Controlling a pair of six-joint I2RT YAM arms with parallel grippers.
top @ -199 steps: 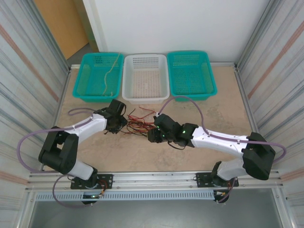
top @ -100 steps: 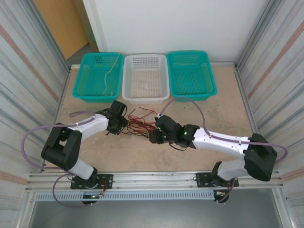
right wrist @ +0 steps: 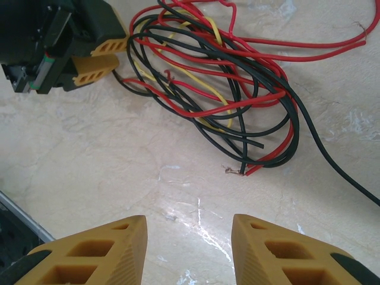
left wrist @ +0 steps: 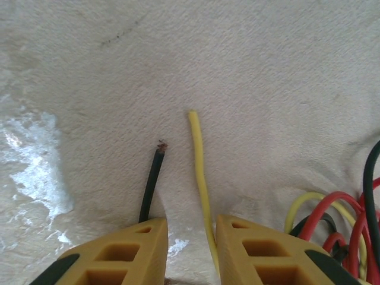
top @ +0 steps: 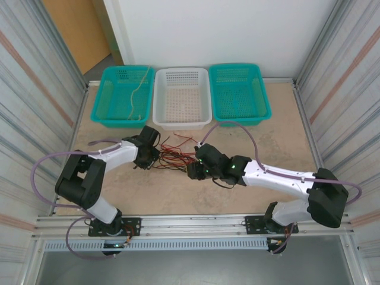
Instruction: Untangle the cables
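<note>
The cables (top: 172,157) lie as one tangle of red, black and yellow wires on the table between my two grippers. My left gripper (top: 150,158) sits at the tangle's left edge. In the left wrist view it (left wrist: 191,243) is open by a narrow gap, with a yellow wire (left wrist: 199,166) running through the gap along the right finger (left wrist: 261,252). A black wire end (left wrist: 152,181) lies by the left finger. My right gripper (right wrist: 189,237) is partly open over bare table, just short of the tangle (right wrist: 225,89), with nothing between its fingers.
Three baskets stand along the back: a teal one (top: 107,110) holding a tan cable (top: 138,92), a white one (top: 160,101) and another teal one (top: 264,101). Metal walls close in both sides. The left gripper (right wrist: 98,59) also shows in the right wrist view.
The left arm has lowered its gripper slightly toward the table. The right arm has barely moved.
</note>
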